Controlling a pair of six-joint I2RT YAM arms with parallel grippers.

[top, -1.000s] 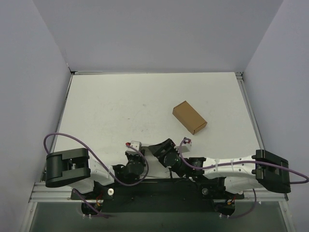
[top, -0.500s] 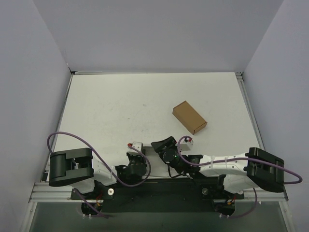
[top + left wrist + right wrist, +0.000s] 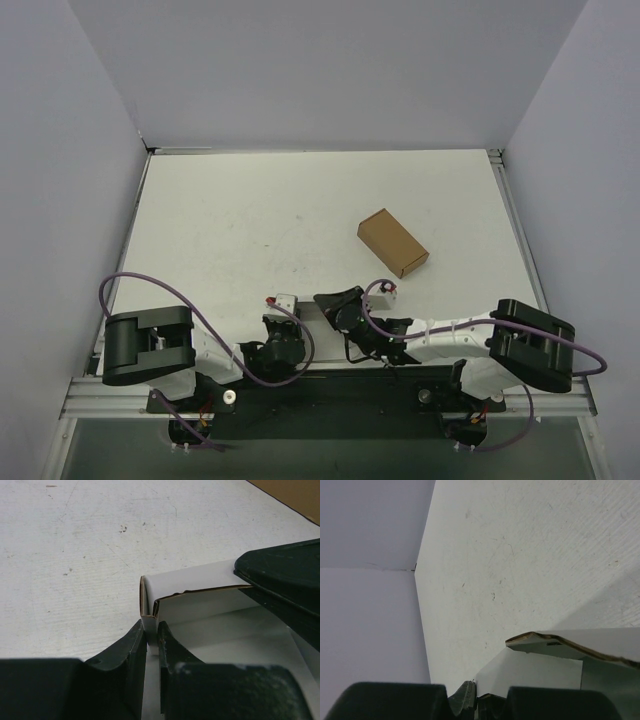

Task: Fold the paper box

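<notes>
The paper box (image 3: 200, 595) is a thin white card blank with a brown cut edge, held just above the table between both arms. My left gripper (image 3: 152, 632) is shut on its folded left edge. In the left wrist view a black finger of the right gripper (image 3: 285, 580) covers the blank's right end. In the right wrist view my right gripper (image 3: 479, 700) is shut on a lower corner of the paper box (image 3: 535, 672), and a bent flap (image 3: 580, 647) rises above it. From the top view both grippers (image 3: 283, 318) (image 3: 338, 303) sit close together near the arm bases, hiding most of the blank.
A small closed brown cardboard box (image 3: 392, 242) lies on the white table (image 3: 250, 220), right of centre and beyond the grippers. Pale walls enclose the table on the left, back and right. Purple cables loop off both arms.
My right gripper has shut on the corner of the paper box. The right arm's elbow has swung leftward. The left arm has barely moved.
</notes>
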